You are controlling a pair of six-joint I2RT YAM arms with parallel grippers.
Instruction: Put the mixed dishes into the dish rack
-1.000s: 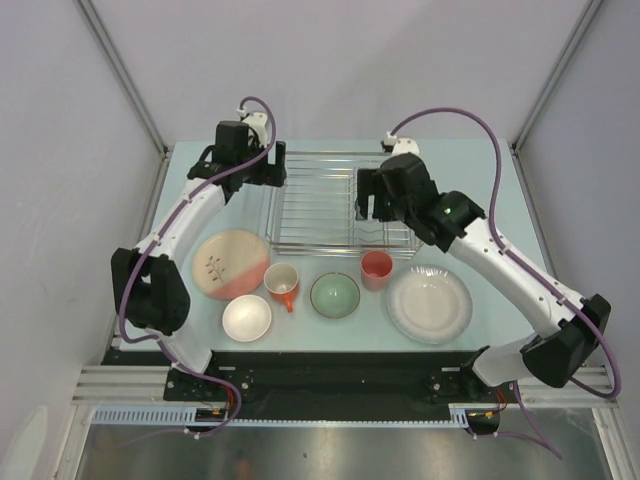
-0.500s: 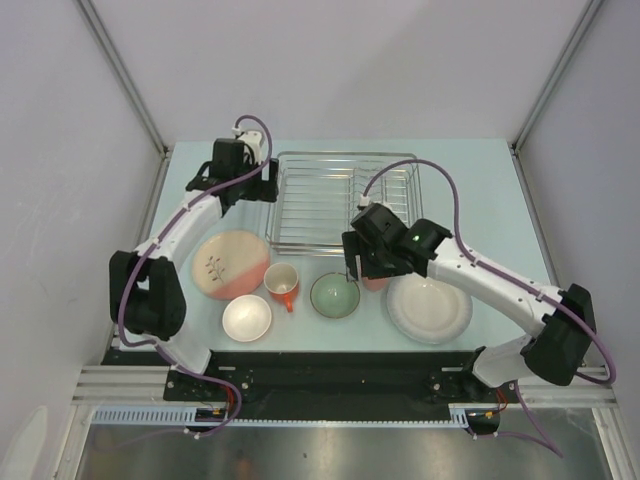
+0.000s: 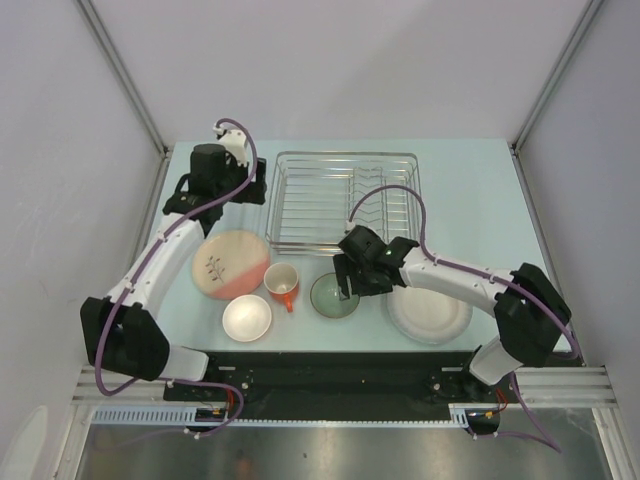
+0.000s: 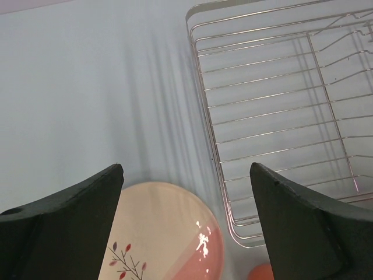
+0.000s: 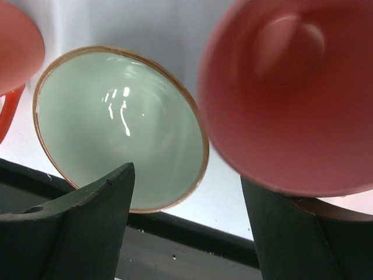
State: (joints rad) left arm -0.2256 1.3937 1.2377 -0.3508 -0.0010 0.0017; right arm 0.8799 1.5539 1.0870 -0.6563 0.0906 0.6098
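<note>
The silver wire dish rack [image 3: 345, 195] stands empty at the back middle; it also shows in the left wrist view [image 4: 280, 111]. In front of it lie the pink plate [image 3: 232, 263], the orange-handled mug [image 3: 282, 283], the small white bowl [image 3: 247, 318], the pale green bowl [image 3: 330, 298] and the large whitish plate [image 3: 432, 310]. My left gripper [image 3: 218, 200] is open and empty, left of the rack, above the pink plate's far edge [image 4: 169, 233]. My right gripper [image 3: 348, 283] is open, low between the green bowl [image 5: 116, 128] and the pink tumbler [image 5: 285, 99]. The pink tumbler shows in the right wrist view.
The mug's rim and orange handle [image 5: 14, 52] sit just left of the green bowl. The table's near edge, a dark rail [image 5: 175, 256], runs right in front of the bowl. Grey walls stand on both sides of the table.
My right arm has swung from over the rack towards the near side and come down between the green bowl and the pink tumbler. My left gripper has drawn away to the left of the rack.
</note>
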